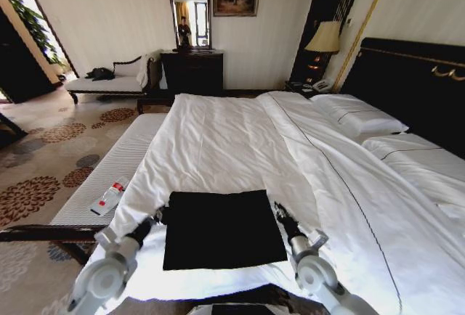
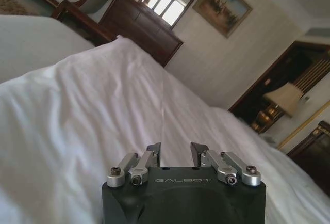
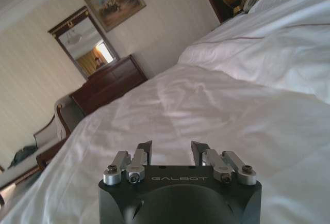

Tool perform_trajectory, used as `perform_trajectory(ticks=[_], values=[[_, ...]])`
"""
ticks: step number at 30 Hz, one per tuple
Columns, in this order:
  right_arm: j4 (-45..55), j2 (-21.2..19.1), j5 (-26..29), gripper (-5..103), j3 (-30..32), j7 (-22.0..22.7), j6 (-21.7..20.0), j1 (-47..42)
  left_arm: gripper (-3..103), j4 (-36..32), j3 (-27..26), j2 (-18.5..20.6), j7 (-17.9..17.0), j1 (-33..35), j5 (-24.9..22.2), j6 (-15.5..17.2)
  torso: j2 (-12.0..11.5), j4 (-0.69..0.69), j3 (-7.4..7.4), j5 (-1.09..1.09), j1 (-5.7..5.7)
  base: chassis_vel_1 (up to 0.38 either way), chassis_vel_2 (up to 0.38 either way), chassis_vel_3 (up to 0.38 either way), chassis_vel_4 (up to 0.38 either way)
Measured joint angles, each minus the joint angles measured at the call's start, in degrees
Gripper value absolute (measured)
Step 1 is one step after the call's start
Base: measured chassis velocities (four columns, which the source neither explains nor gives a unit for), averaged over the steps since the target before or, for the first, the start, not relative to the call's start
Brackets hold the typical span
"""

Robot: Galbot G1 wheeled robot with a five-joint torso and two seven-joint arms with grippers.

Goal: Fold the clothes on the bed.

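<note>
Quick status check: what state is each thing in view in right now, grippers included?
Black cotton T-shirt: folded into a flat rectangle on the white duvet, held by neither gripper.
Left gripper: fingers open, empty, at the shirt's left edge.
Right gripper: fingers open, empty, at the shirt's right edge.
Clear plastic bottle: lying on its side on the white ribbed bench.

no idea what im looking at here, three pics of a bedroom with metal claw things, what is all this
It is a two-armed robot at the side of a bed. The wide picture comes from a camera on its head; the other two come from cameras on its wrists, looking along each claw. A black T-shirt, already folded into a rectangle, lies on the white duvet. The left gripper sits at the shirt's left edge, the right gripper at its right edge. Both are open and hold nothing. A bottle lies on the bench alongside.
</note>
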Motion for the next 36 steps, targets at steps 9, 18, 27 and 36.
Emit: perform_trajectory(ticks=[9, 18, 27, 36], values=[[-7.1, 1.7, 1.0, 74, -3.4, 0.1, -0.2, 6.3, 72, 17.0, 11.0, -0.5, -3.1, -18.1, 2.6, 4.5, 0.0, -0.04, 0.02, -0.02, 0.02, 0.000, 0.000, 0.000, 0.000], [-10.9, 3.5, 0.9, 99, -5.4, -0.7, -0.5, 8.9, 98, 28.0, 17.6, -4.2, -3.3, -25.1, 7.2, 5.7, 0.0, -0.02, 0.02, -0.01, 0.02, 0.000, 0.000, 0.000, 0.000], [-12.4, 4.6, 0.9, 100, -5.8, -0.7, -0.5, 10.6, 93, 31.9, 20.8, -6.8, -2.1, -27.6, 8.5, 5.3, 0.0, 0.00, 0.01, 0.00, 0.01, 0.000, 0.000, 0.000, 0.000], [-13.1, 4.7, 1.0, 100, -5.9, -0.6, -0.7, 11.4, 61, 31.6, 20.6, -7.2, -1.7, -27.1, 8.2, 4.8, 0.0, -0.01, 0.01, -0.01, 0.00, 0.000, 0.000, 0.000, 0.000]])
